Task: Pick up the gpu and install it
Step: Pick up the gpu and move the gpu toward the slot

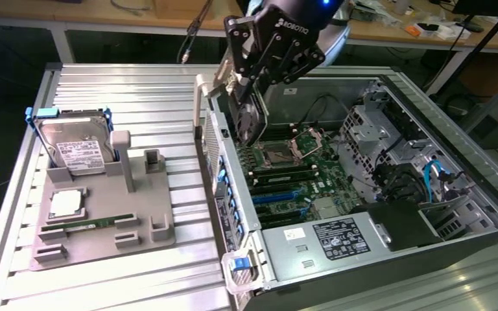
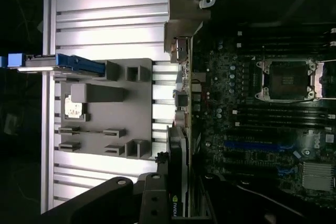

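Black-faced thin flat graphics card with silver metal end bracket (image 1: pixel 251 123): I am pinching it by its upper edge in my black two-fingered hand (image 1: pixel 247 91). It is hanging upright over the open grey metal computer tower (image 1: pixel 336 87), just inside the wall towards the exterior view's left, above the green motherboard (image 1: pixel 305 162). Grey moulded holder tray (image 1: pixel 111 223): lying on the ribbed aluminium desk (image 1: pixel 137 91) beside the tower, carrying a silver boxy hard drive with white label (image 1: pixel 76 149).
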### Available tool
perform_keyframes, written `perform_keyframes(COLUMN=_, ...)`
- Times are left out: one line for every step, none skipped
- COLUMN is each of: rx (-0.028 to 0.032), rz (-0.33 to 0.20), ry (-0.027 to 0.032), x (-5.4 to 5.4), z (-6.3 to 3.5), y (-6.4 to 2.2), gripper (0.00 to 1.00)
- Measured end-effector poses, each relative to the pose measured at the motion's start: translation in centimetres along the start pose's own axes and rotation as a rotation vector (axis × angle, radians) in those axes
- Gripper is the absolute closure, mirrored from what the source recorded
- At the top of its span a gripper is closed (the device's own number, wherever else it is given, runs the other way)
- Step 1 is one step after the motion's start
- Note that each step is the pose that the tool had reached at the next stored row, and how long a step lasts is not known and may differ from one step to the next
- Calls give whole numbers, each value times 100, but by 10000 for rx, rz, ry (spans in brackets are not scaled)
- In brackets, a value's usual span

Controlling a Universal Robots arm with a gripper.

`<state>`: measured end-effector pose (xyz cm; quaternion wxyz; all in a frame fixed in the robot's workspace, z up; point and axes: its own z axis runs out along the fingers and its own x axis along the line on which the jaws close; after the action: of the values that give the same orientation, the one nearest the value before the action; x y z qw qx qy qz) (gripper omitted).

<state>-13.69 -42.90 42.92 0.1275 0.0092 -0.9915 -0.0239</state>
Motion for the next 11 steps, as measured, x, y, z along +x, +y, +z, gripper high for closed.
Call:
perform_keyframes(rx=0, rz=-3, ry=46, x=-44, z=-10, y=0, gripper=73)
perform_keyframes(rx=3, rz=-6, ry=49, x=-67, z=-12, y=-1, gripper=73)
perform_keyframes(rx=4, rz=-12, ry=49, x=-84, z=-10, y=-2, gripper=73)
perform_keyframes(rx=3, rz=-16, ry=47, x=-92, z=-5, y=-3, gripper=73)
perform_keyframes(rx=4, rz=-21, ry=30, x=-98, z=0, y=-3, gripper=73)
perform_keyframes(rx=7, rz=-24, ry=0, x=-102, z=4, y=-3, gripper=73)
perform_keyframes(rx=12, rz=-31, ry=-52, x=-108, z=6, y=-3, gripper=73)
perform_keyframes(rx=14, rz=-36, ry=-111, x=-116, z=7, y=-3, gripper=73)
perform_keyframes(rx=20, rz=-48, ry=-248, x=-139, z=5, y=-3, gripper=73)
perform_keyframes(rx=21, rz=-56, ry=-356, x=-160, z=3, y=-4, gripper=73)
perform_keyframes(rx=24, rz=-63, ry=-447, x=-182, z=1, y=-4, gripper=73)
